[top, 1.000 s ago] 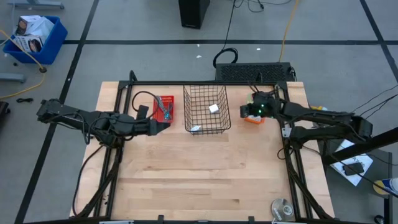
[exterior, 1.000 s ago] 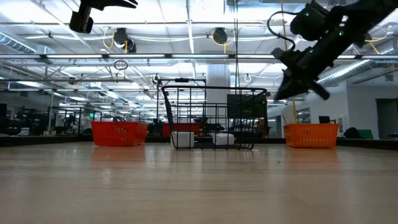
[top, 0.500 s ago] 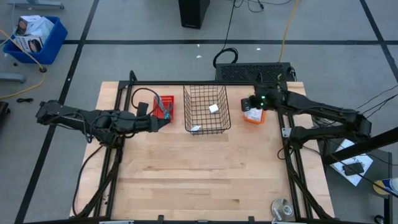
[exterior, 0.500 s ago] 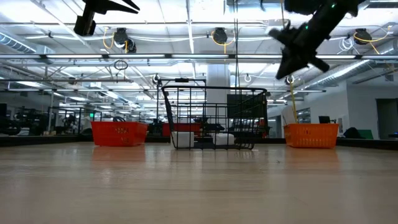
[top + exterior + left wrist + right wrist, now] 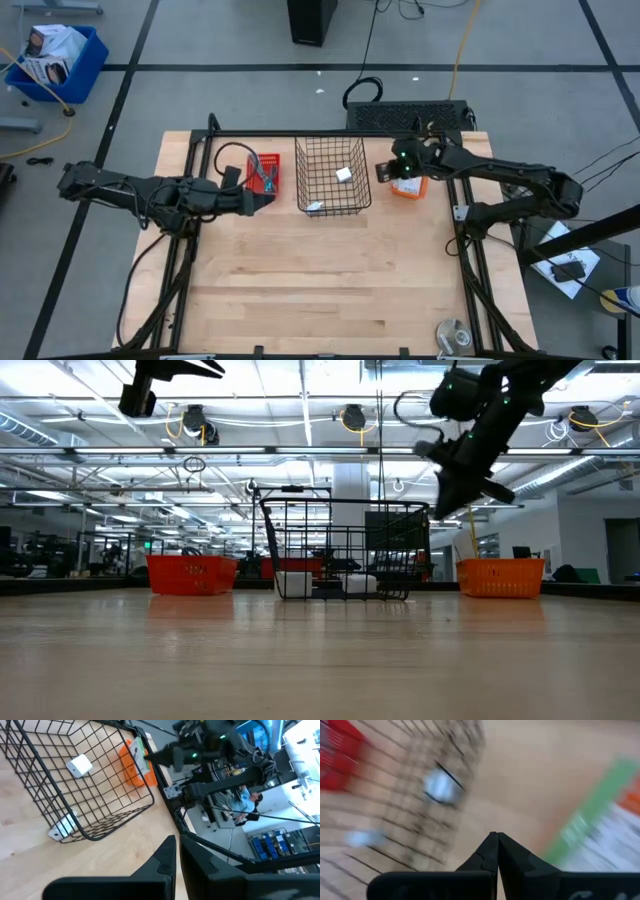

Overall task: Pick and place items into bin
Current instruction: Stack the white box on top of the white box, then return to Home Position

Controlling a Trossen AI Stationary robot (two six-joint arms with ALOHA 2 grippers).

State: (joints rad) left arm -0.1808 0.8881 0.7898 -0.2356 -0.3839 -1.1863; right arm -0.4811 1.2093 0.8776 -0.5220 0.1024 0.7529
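Note:
A black wire basket (image 5: pixel 300 150) stands at the table's far middle. A tiny white block (image 5: pixel 344 174) and a second small white block (image 5: pixel 314 207) lie on its floor; both also appear in the left wrist view. A small red bin (image 5: pixel 270 160) to its left holds a slim teal-blue tool (image 5: pixel 265 180). An orange bin (image 5: pixel 409 189) to its right holds printed packets. My right gripper (image 5: pixel 383 172) hovers shut between the basket and the orange bin, high above the table (image 5: pixel 450 508); nothing shows between its fingertips (image 5: pixel 494 839). My left gripper (image 5: pixel 266 197) is shut (image 5: pixel 176 842), raised beside the red bin.
A round silver roll (image 5: pixel 452 335) lies at the table's near right corner. A black frame rail (image 5: pixel 330 133) runs along the far edge, behind the bins. Bare wood (image 5: pixel 320 280) spreads over the near half of the table.
My right gripper has stayed near the orange bin, turning and shifting only a little. It rose first and then came down a little, staying shut. The right wrist view is blurred by the motion. The bins and the items in them have stayed put.

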